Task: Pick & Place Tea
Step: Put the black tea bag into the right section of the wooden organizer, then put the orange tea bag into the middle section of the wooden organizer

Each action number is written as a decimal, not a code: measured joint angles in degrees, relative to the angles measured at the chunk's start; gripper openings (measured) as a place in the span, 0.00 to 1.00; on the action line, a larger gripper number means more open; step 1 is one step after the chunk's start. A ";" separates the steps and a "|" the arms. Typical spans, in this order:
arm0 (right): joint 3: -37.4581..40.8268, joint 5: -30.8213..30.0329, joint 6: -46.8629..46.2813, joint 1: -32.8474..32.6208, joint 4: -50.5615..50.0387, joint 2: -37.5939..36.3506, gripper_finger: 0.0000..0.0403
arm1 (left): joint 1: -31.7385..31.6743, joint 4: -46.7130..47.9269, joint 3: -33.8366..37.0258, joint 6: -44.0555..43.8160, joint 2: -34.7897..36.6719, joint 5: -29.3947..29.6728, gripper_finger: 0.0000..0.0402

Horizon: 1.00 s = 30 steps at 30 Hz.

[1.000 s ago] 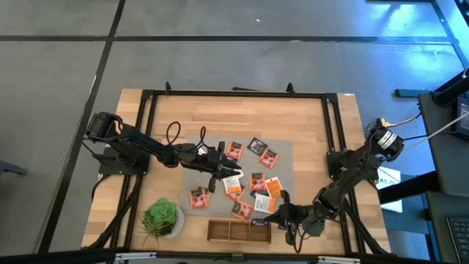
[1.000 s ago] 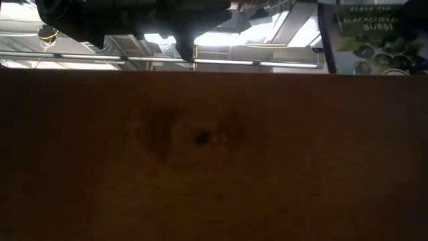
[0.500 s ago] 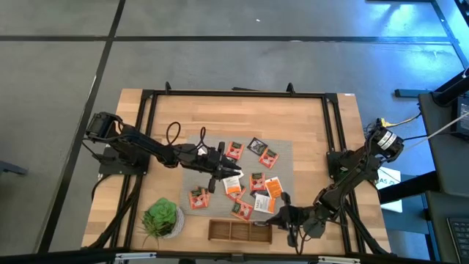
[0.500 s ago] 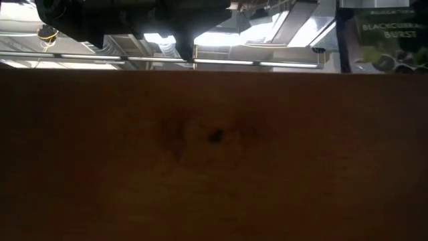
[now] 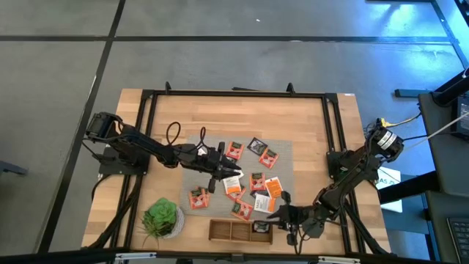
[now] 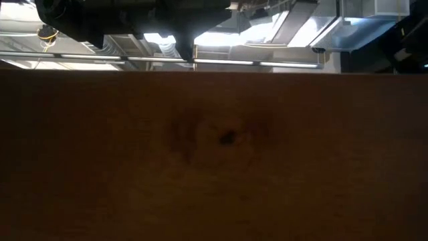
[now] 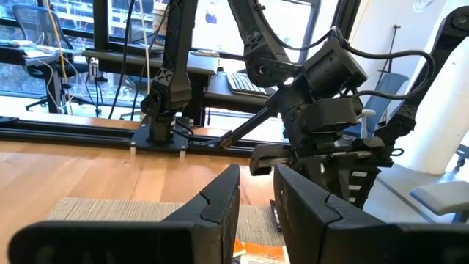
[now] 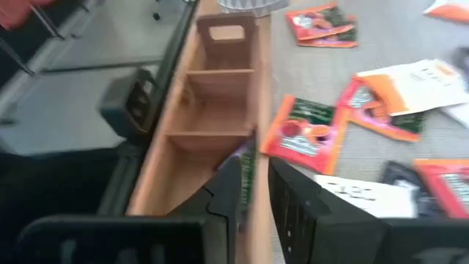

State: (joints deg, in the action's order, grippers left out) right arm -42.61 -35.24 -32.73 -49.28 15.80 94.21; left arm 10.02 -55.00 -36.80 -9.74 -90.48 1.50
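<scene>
A dark tea sachet (image 8: pixel 245 170) stands on edge in the end compartment of the wooden tray (image 8: pixel 192 110), directly beneath my right gripper (image 8: pixel 251 189), whose narrowly parted fingers straddle it across the tray's width.

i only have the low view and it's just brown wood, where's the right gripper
observer: the right gripper is at the right end of the wooden tray.
operator: any tea in the tray
observer: a dark sachet shows in its right compartment; the other two compartments look empty.
operator: and the left arm
observer: the left gripper hovers over the grey mat, among the loose sachets.
</scene>
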 joint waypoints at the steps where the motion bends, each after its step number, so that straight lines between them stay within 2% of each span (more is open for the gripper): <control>1: 0.00 -0.87 0.27 0.00 -0.77 -0.32 0.19 | 0.00 0.00 0.02 0.00 0.00 0.00 0.20; 7: 0.00 -4.04 0.01 0.35 -9.82 -6.64 0.20 | 0.00 0.00 0.01 0.00 -0.02 0.00 0.21; 12: -0.04 -2.02 -6.18 5.10 -20.76 -12.38 0.21 | 0.01 -0.02 0.00 0.04 -0.02 0.00 0.20; 17: -0.04 1.21 -5.82 11.36 -30.63 -14.69 0.22 | 0.00 0.00 0.01 4.64 -0.02 2.11 0.21; 23: -0.02 2.46 -3.62 20.72 -33.84 -14.92 0.38 | -0.49 -0.02 0.02 8.57 -0.04 6.11 0.20; 30: -0.02 2.42 3.37 32.42 -27.17 -14.91 0.58 | -2.44 -0.04 0.02 8.59 -0.04 6.14 0.21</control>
State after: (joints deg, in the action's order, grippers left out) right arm -42.63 -32.82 -29.36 -16.86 -11.37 79.30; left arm 7.58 -55.05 -36.77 -1.15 -90.52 7.64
